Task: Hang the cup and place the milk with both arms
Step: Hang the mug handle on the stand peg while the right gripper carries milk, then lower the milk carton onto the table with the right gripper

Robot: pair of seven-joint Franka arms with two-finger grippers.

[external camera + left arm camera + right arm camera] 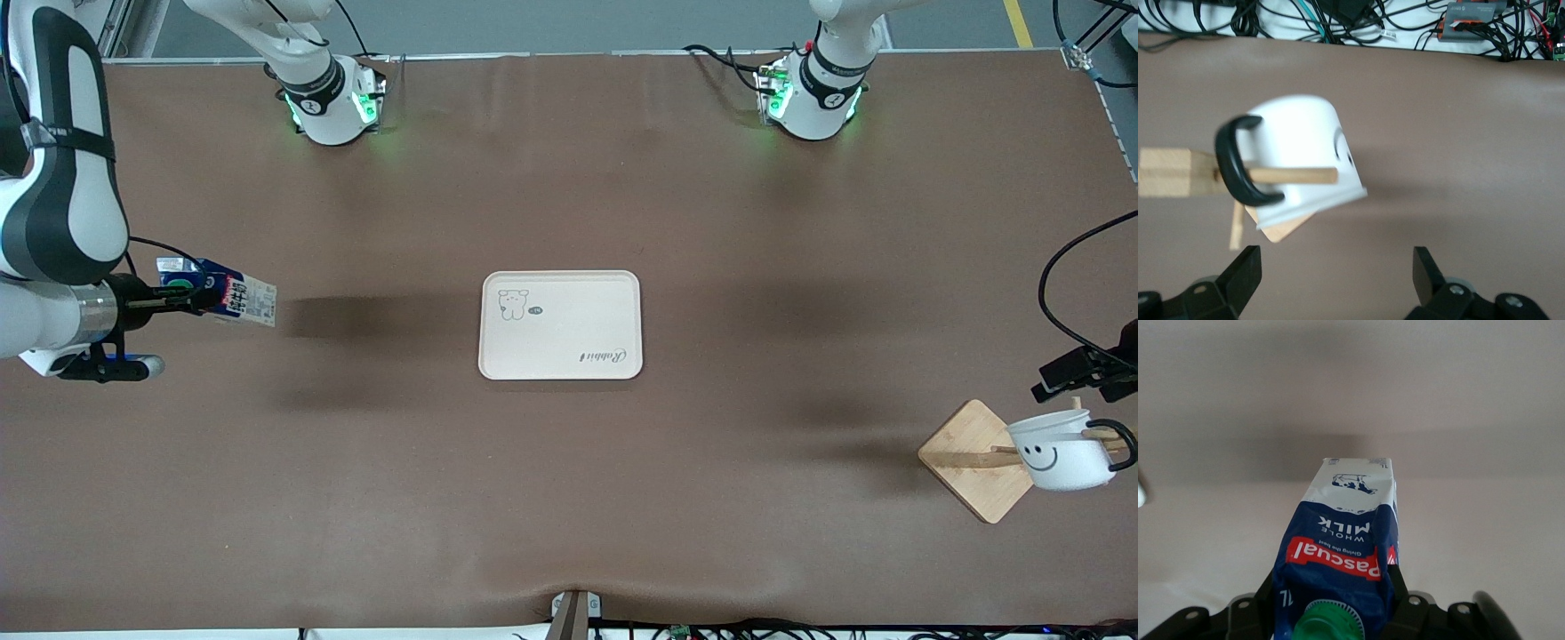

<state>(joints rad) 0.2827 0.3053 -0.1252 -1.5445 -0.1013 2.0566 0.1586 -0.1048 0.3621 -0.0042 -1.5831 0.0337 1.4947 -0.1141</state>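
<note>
Cup (1062,453) hung on wooden rack (973,462), left gripper (1331,277) spread apart; right gripper (191,300) clamped on milk (240,300), tray (560,373) mid-table.

Evenly bright from overhead; soft dark arm shadows across the bench (569,498); cup (1305,157) motion-blurred in left wrist view; pale, washed-out glare behind the milk (1341,547)

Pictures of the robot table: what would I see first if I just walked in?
Probably the white cup with the smiley face, hanging by its black handle on a wooden rack at the left arm's end of the table; the left gripper is open beside it. Then the blue milk carton, squeezed in the right gripper up in the air at the right arm's end. A white tray sits in the middle.
</note>
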